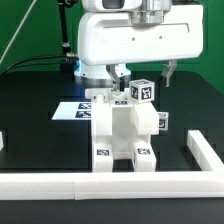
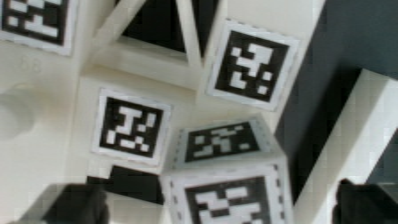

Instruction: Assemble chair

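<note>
The chair hides part of the marker board; the grip of the end effector is open.

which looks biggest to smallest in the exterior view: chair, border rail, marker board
1. border rail and chair: too close to rank; the rail is longer and nearer, the chair bulkier
2. marker board: smallest, though partly hidden behind the chair

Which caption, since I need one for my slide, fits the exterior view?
Franka hand at the top of a partly built white chair on a black table.
</note>
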`<state>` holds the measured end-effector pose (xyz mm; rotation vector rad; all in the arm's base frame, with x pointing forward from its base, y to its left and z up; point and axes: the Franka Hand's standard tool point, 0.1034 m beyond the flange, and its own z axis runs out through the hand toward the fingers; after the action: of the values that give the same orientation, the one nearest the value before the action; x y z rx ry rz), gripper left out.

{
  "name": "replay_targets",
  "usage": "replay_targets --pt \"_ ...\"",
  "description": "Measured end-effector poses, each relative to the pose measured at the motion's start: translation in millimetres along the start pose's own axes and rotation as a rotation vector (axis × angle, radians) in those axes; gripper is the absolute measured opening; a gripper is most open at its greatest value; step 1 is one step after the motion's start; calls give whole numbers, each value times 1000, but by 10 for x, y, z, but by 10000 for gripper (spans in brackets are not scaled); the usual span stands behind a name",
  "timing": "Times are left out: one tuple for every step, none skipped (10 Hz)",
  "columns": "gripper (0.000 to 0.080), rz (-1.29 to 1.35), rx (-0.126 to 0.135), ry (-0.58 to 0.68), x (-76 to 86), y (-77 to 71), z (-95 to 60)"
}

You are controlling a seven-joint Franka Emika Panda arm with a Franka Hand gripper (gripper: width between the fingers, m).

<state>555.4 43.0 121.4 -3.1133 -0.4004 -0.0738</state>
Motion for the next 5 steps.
replay_targets --pt "512 43 1 0 0 -1 1" --pt "373 125 1 0 -1 -1 3" --pt "279 197 1 0 0 -1 3" --pt "280 253 1 0 -1 -1 3" --pt "280 306 1 0 0 -2 4"
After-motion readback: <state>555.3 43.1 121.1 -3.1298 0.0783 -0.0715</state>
